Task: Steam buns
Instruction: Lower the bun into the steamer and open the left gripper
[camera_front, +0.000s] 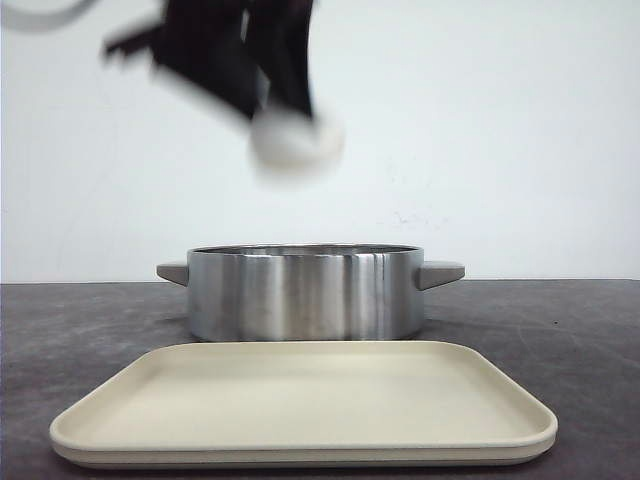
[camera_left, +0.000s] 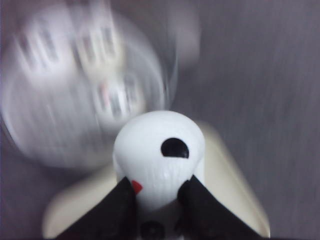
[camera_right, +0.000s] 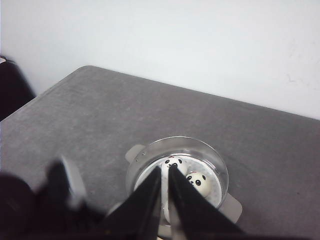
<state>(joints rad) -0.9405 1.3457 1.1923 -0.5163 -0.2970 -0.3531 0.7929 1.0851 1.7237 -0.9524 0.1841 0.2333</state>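
My left gripper (camera_front: 290, 120), blurred, is high above the steel pot (camera_front: 305, 292) and shut on a white panda bun (camera_front: 297, 140). In the left wrist view the bun (camera_left: 159, 152) sits between the black fingers (camera_left: 117, 210), one black eye patch showing, over the cream tray (camera_left: 225, 180). The pot (camera_left: 60, 130) is blurred there, with up to three blurred buns (camera_left: 117, 95) inside. My right gripper (camera_right: 165, 172) is shut and empty, high above the pot (camera_right: 220, 170). Two panda buns (camera_right: 197, 180) show in it, one (camera_right: 172, 161) partly behind the fingers.
The cream tray (camera_front: 300, 400) lies in front of the pot near the table's front edge. The pot has two grey handles (camera_front: 440, 272). The dark grey table (camera_right: 100, 110) runs to a white wall. My blurred left arm (camera_right: 60, 200) is beside the right fingers.
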